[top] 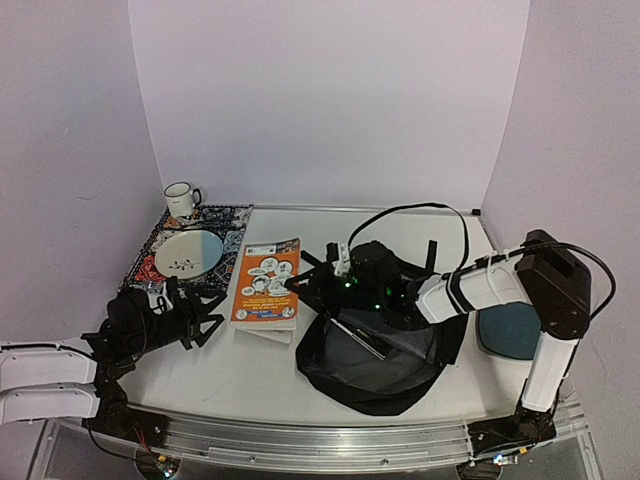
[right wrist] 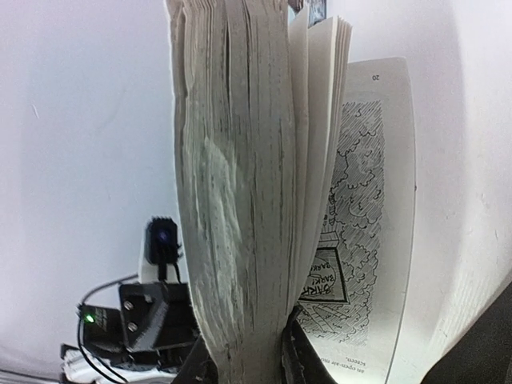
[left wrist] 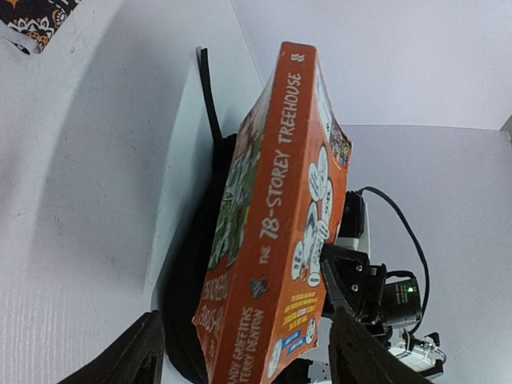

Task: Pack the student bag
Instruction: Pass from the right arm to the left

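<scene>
The student bag [top: 372,378], a black backpack with grey lining, lies open at the table's front centre. Left of it an orange paperback [top: 266,281] is held off the table, cover up. My right gripper [top: 299,283] reaches over the bag and is shut on the book's right page edge. In the right wrist view its fingers [right wrist: 298,362] clamp the thick page block [right wrist: 232,200], with a few loose pages and an illustrated page fallen to the right. My left gripper [top: 207,318] is open at the book's left side. In the left wrist view its fingers [left wrist: 364,352] stand apart from the orange spine [left wrist: 280,232].
A patterned placemat [top: 232,222] with a white plate [top: 188,252] lies at the back left, and a white mug [top: 182,198] stands behind it. A dark-teal pad [top: 510,332] lies by the right arm's base. A black cable [top: 430,212] loops over the right arm.
</scene>
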